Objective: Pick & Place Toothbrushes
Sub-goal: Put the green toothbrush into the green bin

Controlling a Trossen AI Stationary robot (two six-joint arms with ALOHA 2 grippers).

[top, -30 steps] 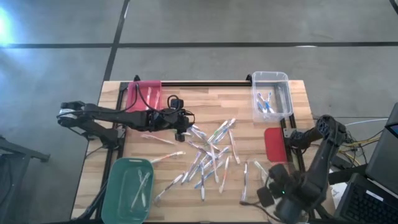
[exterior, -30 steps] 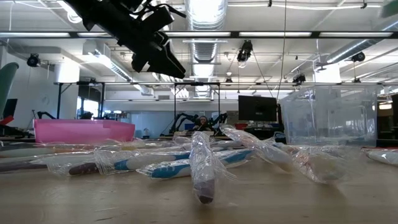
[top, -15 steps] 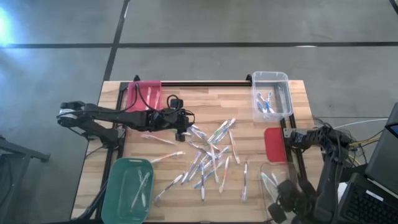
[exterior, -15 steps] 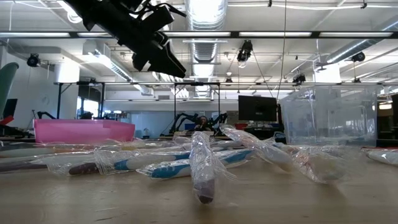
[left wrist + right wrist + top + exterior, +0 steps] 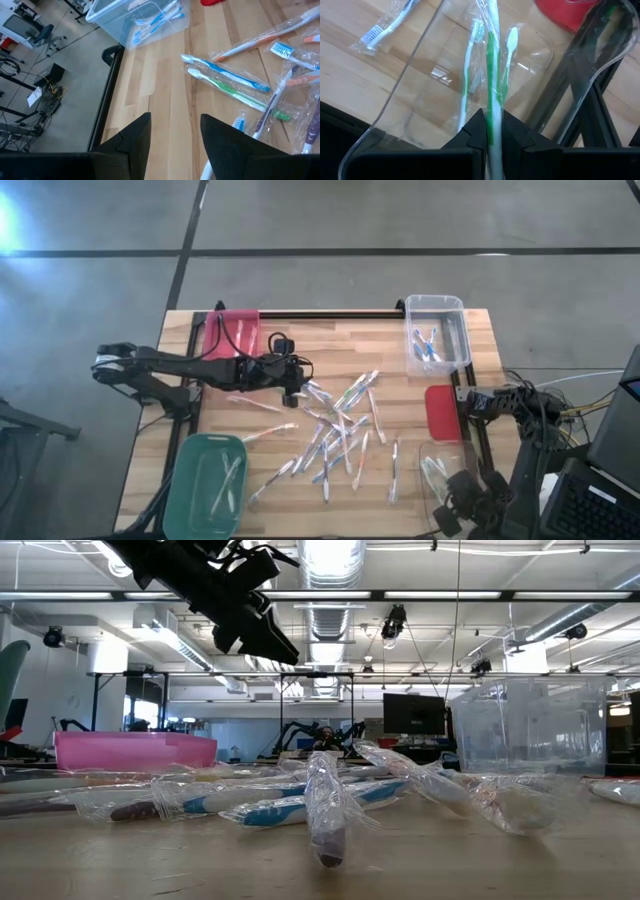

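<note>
Right gripper (image 5: 492,132) clamped on a wrapped green toothbrush (image 5: 493,65), hung over a clear bin (image 5: 440,470) at the table's near right corner, beside a red lid (image 5: 441,411). Two more green-accented brushes (image 5: 470,65) lay inside that bin.

Left gripper (image 5: 291,391) hovered above the bare wood at the left edge of the scattered toothbrushes (image 5: 340,430), fingers (image 5: 131,140) spread apart with nothing between them. Seen past those fingers: a blue brush (image 5: 225,73) and a green brush (image 5: 227,90) lying side by side in their wrappers, just apart from each other.

Loose pile of wrapped brushes spread across the middle of the wooden table (image 5: 330,340), some crossing one another. Held a few blue ones in the clear bin at the far right (image 5: 436,330). Held a couple of pale ones in the green bin (image 5: 205,480) at the near left corner. Pink bin (image 5: 232,332) sat at the far left edge, contents not discernible.
</note>
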